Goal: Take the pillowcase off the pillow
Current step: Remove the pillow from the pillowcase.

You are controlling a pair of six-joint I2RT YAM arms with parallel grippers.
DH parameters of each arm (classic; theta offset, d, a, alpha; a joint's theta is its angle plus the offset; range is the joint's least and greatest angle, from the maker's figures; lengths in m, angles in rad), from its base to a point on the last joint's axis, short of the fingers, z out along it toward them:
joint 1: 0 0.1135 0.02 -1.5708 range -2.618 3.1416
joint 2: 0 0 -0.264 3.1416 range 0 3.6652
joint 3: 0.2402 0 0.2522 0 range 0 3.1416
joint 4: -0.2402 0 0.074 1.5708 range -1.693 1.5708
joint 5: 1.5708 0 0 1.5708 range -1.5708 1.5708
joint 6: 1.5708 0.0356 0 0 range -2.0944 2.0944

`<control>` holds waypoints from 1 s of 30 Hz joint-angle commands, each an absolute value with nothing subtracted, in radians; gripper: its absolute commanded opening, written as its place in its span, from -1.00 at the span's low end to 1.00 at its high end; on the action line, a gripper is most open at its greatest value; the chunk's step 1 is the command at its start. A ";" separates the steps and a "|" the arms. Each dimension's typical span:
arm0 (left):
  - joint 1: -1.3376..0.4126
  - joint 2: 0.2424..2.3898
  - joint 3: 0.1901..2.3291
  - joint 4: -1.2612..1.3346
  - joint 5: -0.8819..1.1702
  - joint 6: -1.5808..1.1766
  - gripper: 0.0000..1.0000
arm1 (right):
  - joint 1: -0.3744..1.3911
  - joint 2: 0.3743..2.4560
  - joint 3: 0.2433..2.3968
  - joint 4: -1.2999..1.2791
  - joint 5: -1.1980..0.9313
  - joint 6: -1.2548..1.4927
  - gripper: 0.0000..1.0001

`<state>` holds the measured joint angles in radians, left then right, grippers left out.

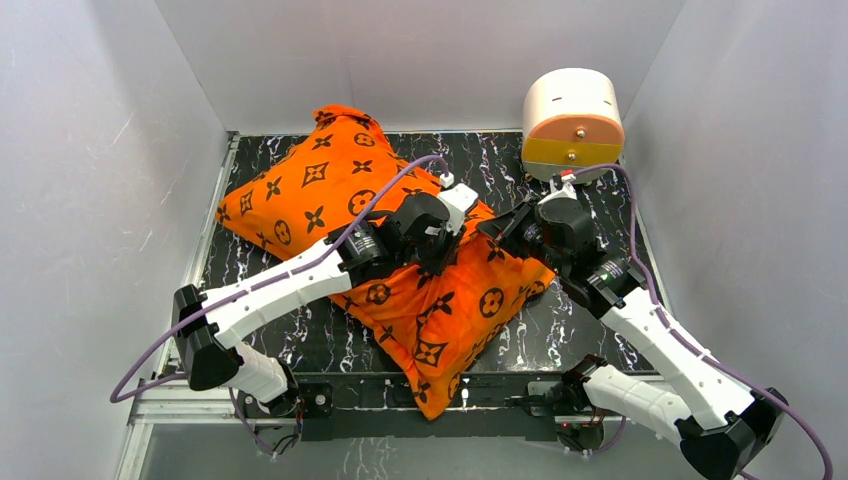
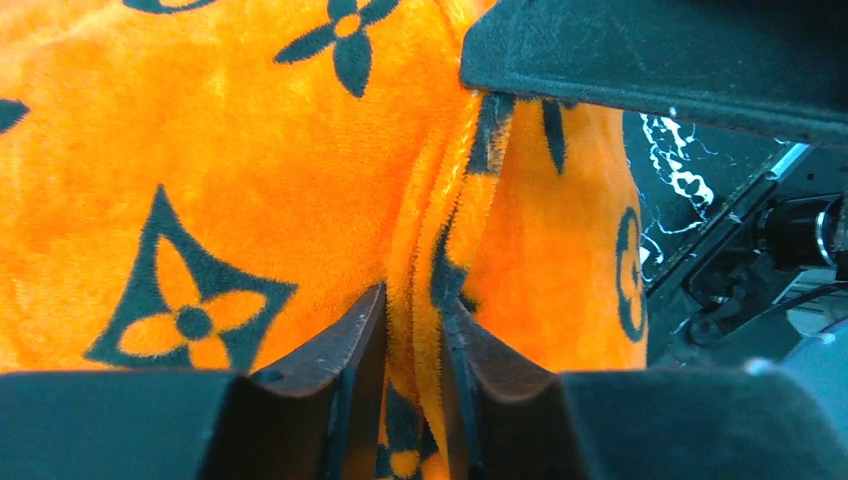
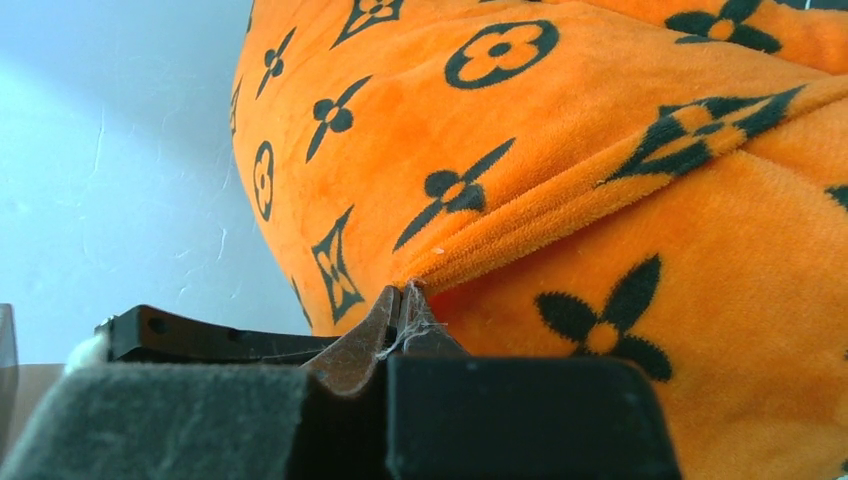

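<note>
The orange monogram pillowcase (image 1: 320,185) lies plump and slantwise on the black marbled worktop (image 1: 300,345). The round drawer box (image 1: 572,118) stands at the back right. From the box, the pillowcase stretches forward and to the left, and its nearest corner reaches the front edge between the arm bases.

The left arm (image 1: 270,290) rises from its base and runs high above the worktop. Its wrist is pitched down over the middle of the pillowcase, in front of the box and to its left. The left end effector (image 2: 415,310) is clamped on a raised fold of the plush, and the ridge of cloth stands pinched between its two fingers (image 2: 340,350).

The right arm (image 1: 660,335) reaches up from its base straight in front of the box. Its wrist is turned leftward at the pillowcase's edge nearest the box. The right end effector (image 3: 405,300) is closed, with its tips together against the cover's seam. A thin bit of cloth is caught between them.
</note>
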<state>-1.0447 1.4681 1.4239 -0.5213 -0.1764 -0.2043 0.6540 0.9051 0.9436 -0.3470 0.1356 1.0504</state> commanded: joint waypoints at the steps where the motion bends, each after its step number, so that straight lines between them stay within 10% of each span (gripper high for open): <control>1: -1.001 1.436 1.426 -0.453 -0.186 -0.212 -0.73 | 0.642 0.912 0.990 -0.286 0.147 1.051 -1.00; 5: -0.926 1.440 1.430 -0.489 -0.127 -0.240 -1.00 | 0.641 0.936 0.996 -0.323 0.091 1.028 -0.83; 10: -0.796 1.406 1.391 -0.467 0.042 -0.283 -1.00 | 0.640 0.939 0.993 -0.387 0.036 0.965 0.04; 14: -0.773 1.413 1.389 -0.462 0.116 -0.303 -1.00 | 0.641 0.956 1.026 -0.459 -0.043 0.905 0.35; 26: -0.756 1.408 1.373 -0.448 0.140 -0.350 -1.00 | 0.651 1.202 1.205 -0.596 -0.021 0.805 0.49; 30: -0.754 1.394 1.360 -0.453 0.124 -0.353 -1.00 | 0.657 1.286 1.275 -0.706 0.086 0.767 -0.05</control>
